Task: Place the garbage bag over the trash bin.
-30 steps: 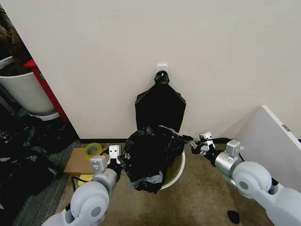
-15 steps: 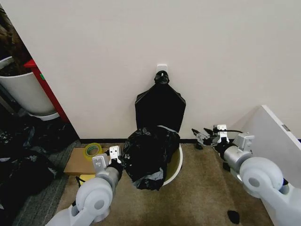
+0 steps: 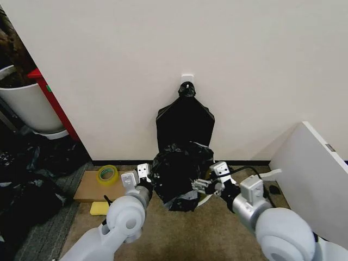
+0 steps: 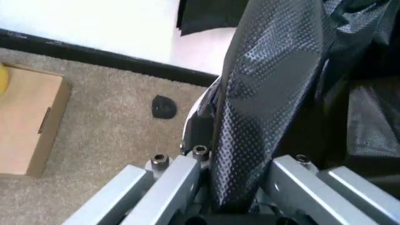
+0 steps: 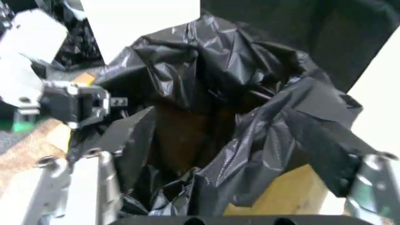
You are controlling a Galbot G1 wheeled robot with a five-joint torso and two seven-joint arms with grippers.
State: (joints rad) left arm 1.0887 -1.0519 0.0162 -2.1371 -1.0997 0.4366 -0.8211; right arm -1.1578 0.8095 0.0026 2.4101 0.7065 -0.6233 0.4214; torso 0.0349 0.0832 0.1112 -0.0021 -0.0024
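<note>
The crinkled black garbage bag (image 3: 176, 173) is draped over the off-white trash bin (image 3: 204, 198) at the foot of the wall, and only a sliver of the rim shows. My left gripper (image 3: 147, 175) is at the bag's left edge, shut on a fold of the plastic (image 4: 250, 108). At the bag's right side is my right gripper (image 3: 203, 185), its fingers (image 5: 105, 185) spread wide open around the bag's gaping mouth (image 5: 206, 117). The bin's yellowish inner wall (image 5: 284, 194) shows below the plastic.
A flat black bundle (image 3: 185, 122) hangs from a wall hook right behind the bin. Left of it lie a cardboard box (image 3: 89, 186), a yellow tape roll (image 3: 107, 174) and a yellow sponge (image 3: 99, 207). A white planter (image 3: 27, 106) stands far left, a white panel (image 3: 312, 174) on the right.
My right gripper, which had swung away to the right, has come back left to the bag's right side. The left gripper has moved right and down with the bag, which now covers more of the bin.
</note>
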